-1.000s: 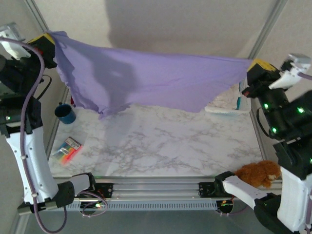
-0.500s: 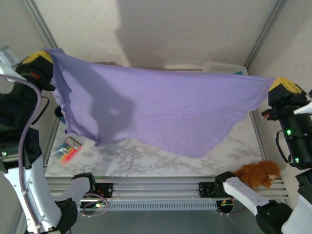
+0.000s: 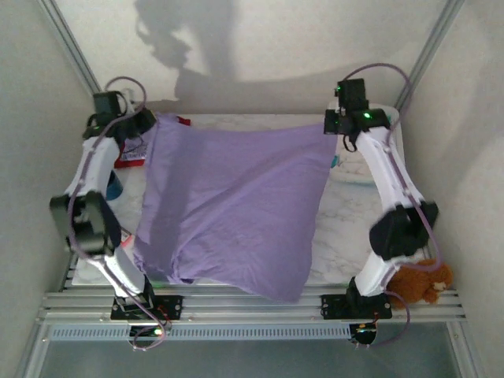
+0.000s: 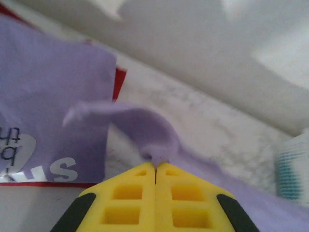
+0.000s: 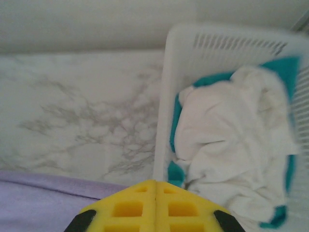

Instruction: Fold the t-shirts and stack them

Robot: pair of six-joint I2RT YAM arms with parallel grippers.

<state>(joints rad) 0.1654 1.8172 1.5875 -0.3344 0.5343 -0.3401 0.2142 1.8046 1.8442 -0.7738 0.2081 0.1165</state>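
Note:
A plain lavender t-shirt (image 3: 236, 205) lies spread across the marble table, its near hem hanging over the front edge. My left gripper (image 3: 151, 126) is at its far left corner; the yellow fingers (image 4: 130, 193) are shut on a pinch of lavender cloth (image 4: 154, 140). At the far right corner, my right gripper (image 3: 331, 126) has its fingers (image 5: 130, 208) pressed together, with the shirt's edge (image 5: 43, 203) running in beneath them. A lavender rectangle with white lettering (image 4: 43, 116) is printed on a red item at the far left.
A white basket (image 5: 166, 96) holding white and teal cloth (image 5: 231, 135) stands at the back right, right beside my right gripper. A brown plush toy (image 3: 419, 279) sits at the front right corner. The back wall is close behind both grippers.
Both arms swung from high near the camera out to the far side of the table and came down. The stretched lavender shirt went with them and now lies on the table.

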